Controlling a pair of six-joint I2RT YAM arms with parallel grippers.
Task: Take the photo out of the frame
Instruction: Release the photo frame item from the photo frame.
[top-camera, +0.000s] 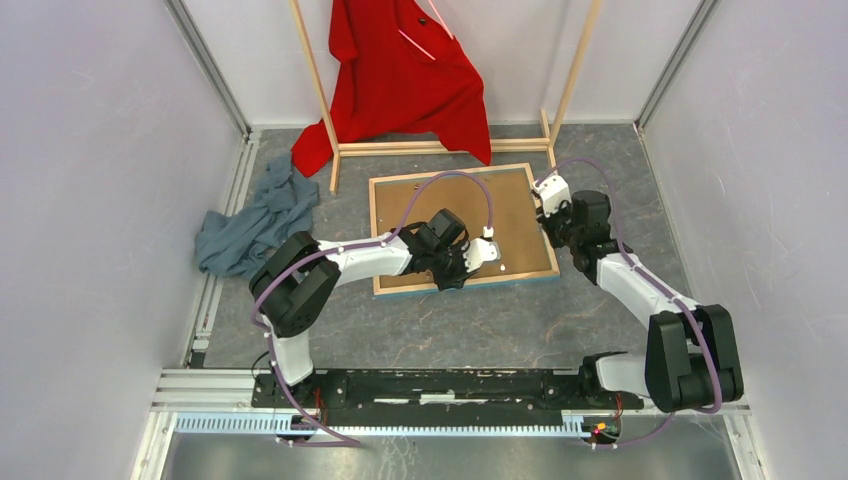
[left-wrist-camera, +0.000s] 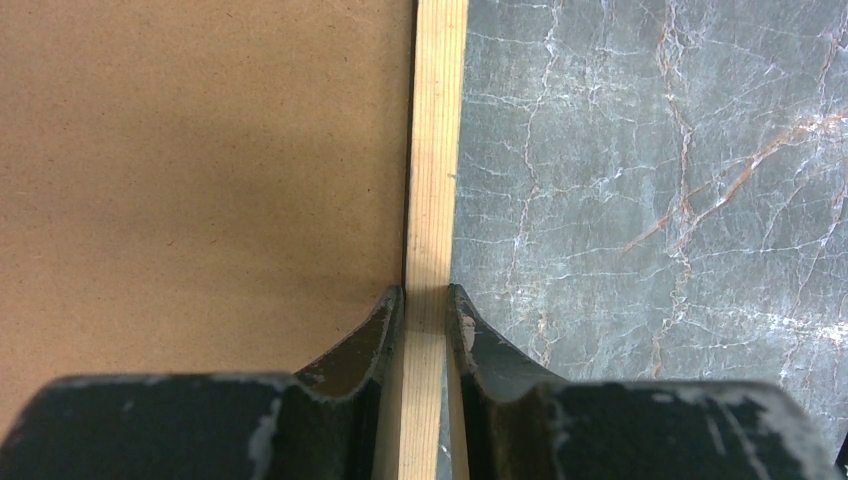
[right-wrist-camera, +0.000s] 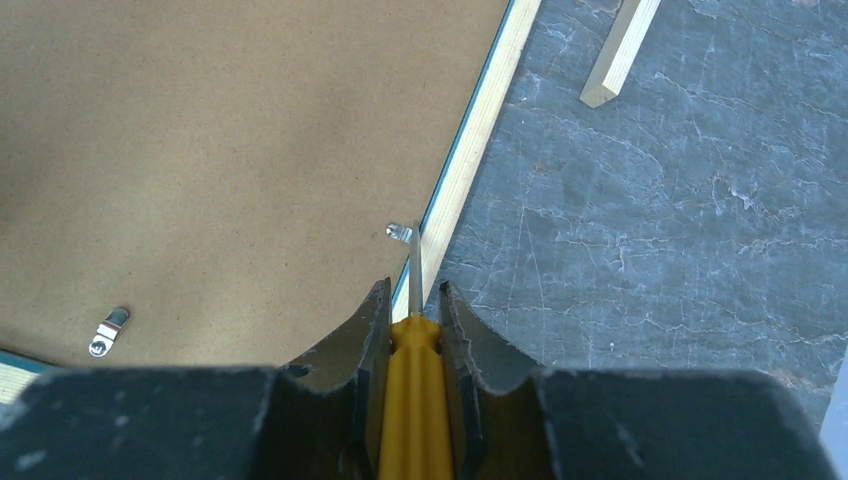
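Observation:
The frame (top-camera: 450, 171) lies face down on the table, pale wood edges up, with the brown backing board (top-camera: 450, 205) in it. The photo is hidden under the board. My left gripper (top-camera: 462, 272) is shut on the frame's near wood edge (left-wrist-camera: 435, 150), with the board (left-wrist-camera: 200, 170) to its left. My right gripper (top-camera: 548, 212) is at the frame's right edge (right-wrist-camera: 480, 120) and is shut on a yellow screwdriver (right-wrist-camera: 412, 400). The screwdriver's metal tip touches a small metal clip (right-wrist-camera: 400, 232) on the board (right-wrist-camera: 220, 130).
A second metal clip (right-wrist-camera: 108, 331) lies on the board near the frame's corner. A wooden clothes rack (top-camera: 440, 147) with a red garment (top-camera: 400, 70) stands just behind the frame; its foot shows in the right wrist view (right-wrist-camera: 620, 50). A blue-grey cloth (top-camera: 255, 220) lies at the left.

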